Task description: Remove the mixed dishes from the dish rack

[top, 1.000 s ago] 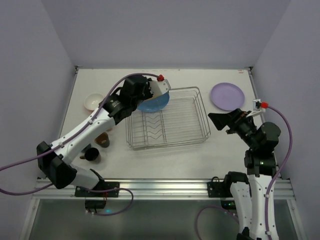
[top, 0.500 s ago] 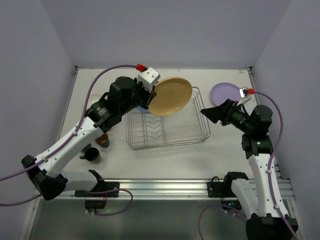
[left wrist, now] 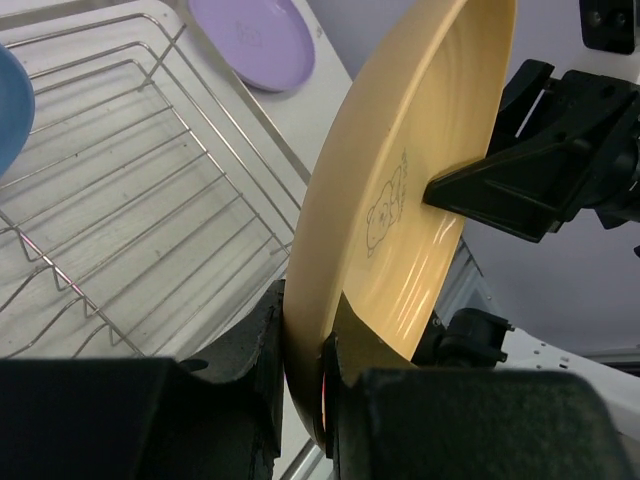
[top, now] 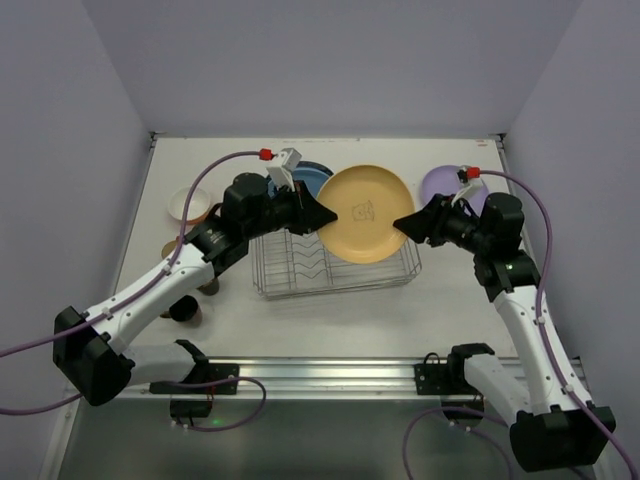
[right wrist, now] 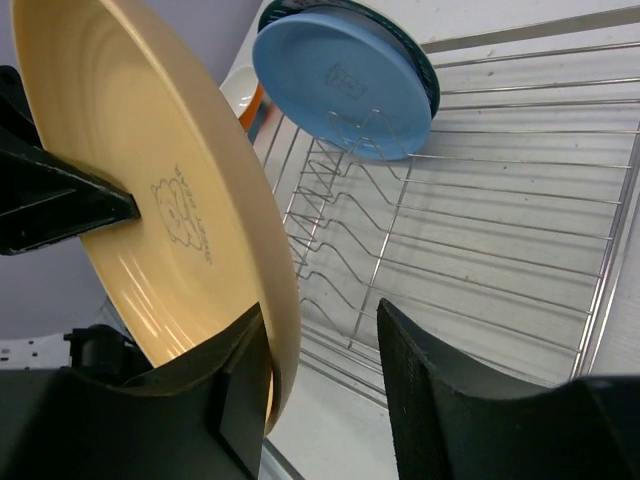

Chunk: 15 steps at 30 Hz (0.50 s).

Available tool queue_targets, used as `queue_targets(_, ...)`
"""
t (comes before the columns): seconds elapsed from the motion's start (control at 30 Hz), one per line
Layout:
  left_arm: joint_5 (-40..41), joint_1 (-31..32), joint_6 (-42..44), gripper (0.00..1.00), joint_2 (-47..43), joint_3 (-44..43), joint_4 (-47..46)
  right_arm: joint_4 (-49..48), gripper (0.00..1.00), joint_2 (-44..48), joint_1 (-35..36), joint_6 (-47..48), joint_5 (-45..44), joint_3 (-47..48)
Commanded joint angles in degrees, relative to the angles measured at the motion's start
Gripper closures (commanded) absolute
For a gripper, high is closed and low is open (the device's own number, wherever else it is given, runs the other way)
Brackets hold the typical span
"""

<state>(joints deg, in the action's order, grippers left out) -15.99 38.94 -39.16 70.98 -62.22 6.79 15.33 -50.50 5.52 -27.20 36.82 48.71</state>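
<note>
A yellow plate (top: pixel 365 213) hangs on edge above the dish rack (top: pixel 330 288). My left gripper (top: pixel 322 215) is shut on its left rim, which is pinched between both fingers in the left wrist view (left wrist: pixel 303 335). My right gripper (top: pixel 404 224) straddles the opposite rim. In the right wrist view (right wrist: pixel 320 330) one finger (right wrist: pixel 240 390) lies against the plate's (right wrist: pixel 150 200) face and the other stands apart, so it is open. A blue plate (right wrist: pixel 340 80) leans in the rack's (right wrist: pixel 500 250) dividers, with a dark-rimmed plate (right wrist: pixel 428 75) behind it.
A lavender plate (top: pixel 452 188) lies flat on the table right of the rack. An orange bowl (top: pixel 186 203), white inside, sits at the left. A black cup (top: pixel 184 309) stands near the left arm. Walls close the table on three sides.
My left gripper has carried the yellow plate rightward over the rack. The right arm has swung left to the plate's far rim and its jaws have narrowed.
</note>
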Motion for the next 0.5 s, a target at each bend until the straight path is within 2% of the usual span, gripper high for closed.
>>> queue_targets(0.0,-4.6,-0.6,-6.5,1.00,-1.0,0.9,-9.4,0.9,0.55,-1.0,1.0,2.9,-3.2,3.1)
queue_targets(0.17,-4.2,-0.6,-6.7,1.00,-0.6,1.8,-9.3,2.1,0.78,-2.5,2.6,3.5,-6.9,4.1)
queue_targets(0.27,-1.5,-0.6,-6.4,1.00,-0.5,1.9,-7.3,2.5,0.84,-2.8,3.6,3.6,-9.4,4.6)
queue_targets(0.37,0.8,-0.7,-5.6,1.00,-0.8,2.2,-4.9,2.2,1.00,-2.8,3.9,2.8,-11.3,4.6)
queue_targets(0.43,0.9,-0.7,-4.4,1.00,-1.0,2.2,-4.7,1.2,1.00,-2.3,3.9,1.1,-12.6,3.9)
queue_targets(0.47,1.1,-0.7,-3.7,0.93,-1.2,1.6,-4.2,-0.2,1.00,-2.2,3.9,0.1,-12.8,3.0)
